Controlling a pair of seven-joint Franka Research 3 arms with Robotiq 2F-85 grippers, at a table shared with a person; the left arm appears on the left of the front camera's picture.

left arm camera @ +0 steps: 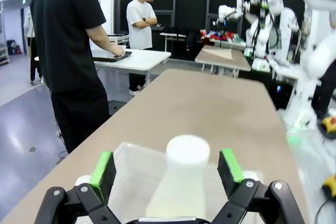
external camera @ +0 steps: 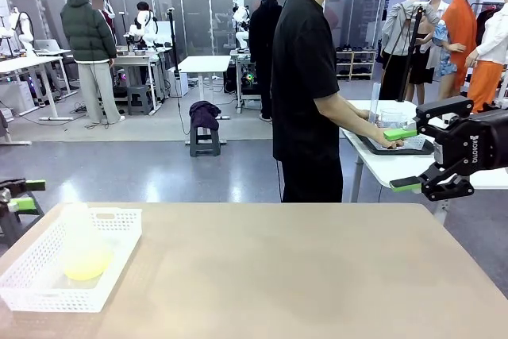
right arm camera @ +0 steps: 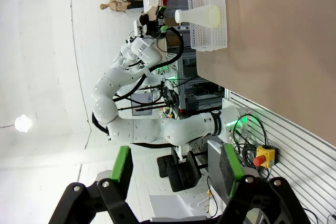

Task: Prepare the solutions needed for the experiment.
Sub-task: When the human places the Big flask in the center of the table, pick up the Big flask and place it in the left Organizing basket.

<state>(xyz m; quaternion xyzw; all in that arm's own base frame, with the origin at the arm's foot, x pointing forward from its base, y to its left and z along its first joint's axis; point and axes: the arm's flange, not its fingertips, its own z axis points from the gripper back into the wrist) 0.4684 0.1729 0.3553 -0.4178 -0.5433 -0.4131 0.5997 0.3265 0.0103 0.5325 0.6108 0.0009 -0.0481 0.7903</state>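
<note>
flask: a clear cone-shaped flask (external camera: 82,248) stands upright in the white basket (external camera: 119,256); its neck is topped by a white round stopper (left arm camera: 187,149); the glass looks pretty blurry in the front view

solutions: the solutions (external camera: 86,263) are just a small pool of pale yellow liquid at the bottom of the flask, tinting it yellow; so it's inside the basket at the near-left corner of the table (external camera: 302,275)

basket: sits right by the table's left edge and close to the near edge too; not much margin on those two sides; its inner floor beside the flask looks bare

left gripper: the left gripper (left arm camera: 167,167) has its jaws spread wide, nothing between the pads; in its wrist view the flask's neck and stopper sit in the gap between the green fingers (left arm camera: 102,169), not touching either as far as one can tell; in the front view it pokes in at the left edge, off the table's side

right gripper: the right gripper (external camera: 403,159) hangs in the air past the far-right corner, jaws apart and empty, well away from the basket

table: the tan top is bare from the basket all the way to the right edge and the far edge; loads of open room there

person: someone in a black tee stands beyond the far edge, turned to a separate white table (external camera: 381,166), hands on a dark tray (external camera: 394,148) there
</note>
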